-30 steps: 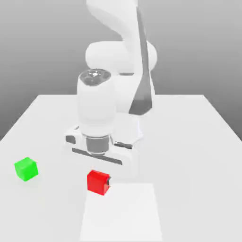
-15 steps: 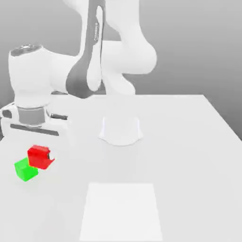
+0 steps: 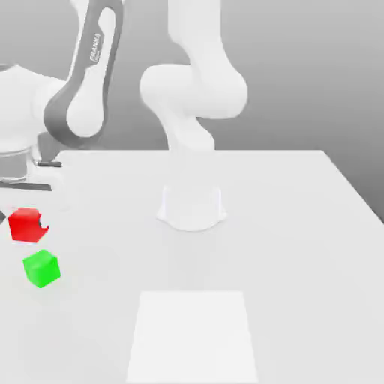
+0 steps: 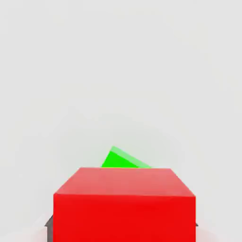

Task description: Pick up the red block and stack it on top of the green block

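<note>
**Red block in the air, not yet lined up over green**

The gripper (image 3: 26, 225) sits at the far edge of the exterior view, about 9 o'clock from the arm's base (image 3: 192, 214). Its fingers are closed tight on the red block (image 3: 27, 224), which hangs clear of the table (image 3: 300, 247). A dark finger pad shows at the block's side in the exterior view, and dark corners peek out beside it in the hand view.

The green block (image 3: 41, 268) rests on the table, near the red one and roughly at 5 o'clock from it in the exterior view, w/ a clear gap between them. In the hand view only a green corner (image 4: 124, 159) pokes out past the red block's (image 4: 124, 205) far edge, so the two aren't centred on each other.

Risks, judged from this:
- Lowering now would prob. land red off-centre; it could catch green's edge, tip off, or shove green sideways.
- Green looks turned relative to red in the hand view; w/o squaring up, the faces may not sit flush.
- Red hides most of green from the hand cam, so fine alignment is hard to check.
- Letting go too high could make red bounce off.
</note>
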`<state>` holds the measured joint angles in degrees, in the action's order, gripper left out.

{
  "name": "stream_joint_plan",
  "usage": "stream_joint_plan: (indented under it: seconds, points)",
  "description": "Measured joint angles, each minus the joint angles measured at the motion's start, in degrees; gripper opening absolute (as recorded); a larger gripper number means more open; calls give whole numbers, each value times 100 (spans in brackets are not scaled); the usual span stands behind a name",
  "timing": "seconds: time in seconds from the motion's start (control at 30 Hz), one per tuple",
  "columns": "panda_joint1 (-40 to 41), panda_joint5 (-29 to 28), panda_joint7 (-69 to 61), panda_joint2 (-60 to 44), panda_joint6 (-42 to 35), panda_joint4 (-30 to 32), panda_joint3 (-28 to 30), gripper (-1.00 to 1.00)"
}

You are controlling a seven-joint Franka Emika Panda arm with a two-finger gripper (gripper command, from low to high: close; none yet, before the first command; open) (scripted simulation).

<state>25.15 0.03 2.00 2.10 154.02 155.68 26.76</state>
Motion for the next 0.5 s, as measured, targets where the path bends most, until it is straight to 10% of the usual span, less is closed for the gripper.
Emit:
stream_joint_plan:
  seconds: [0.43,0.47,0.5]
  points:
    - [112,1219,-871,-1037,916,22,-339,-100]
    - [114,1290,-919,-1098,970,29,-355,100]
    - [114,1290,-919,-1098,970,29,-355,100]
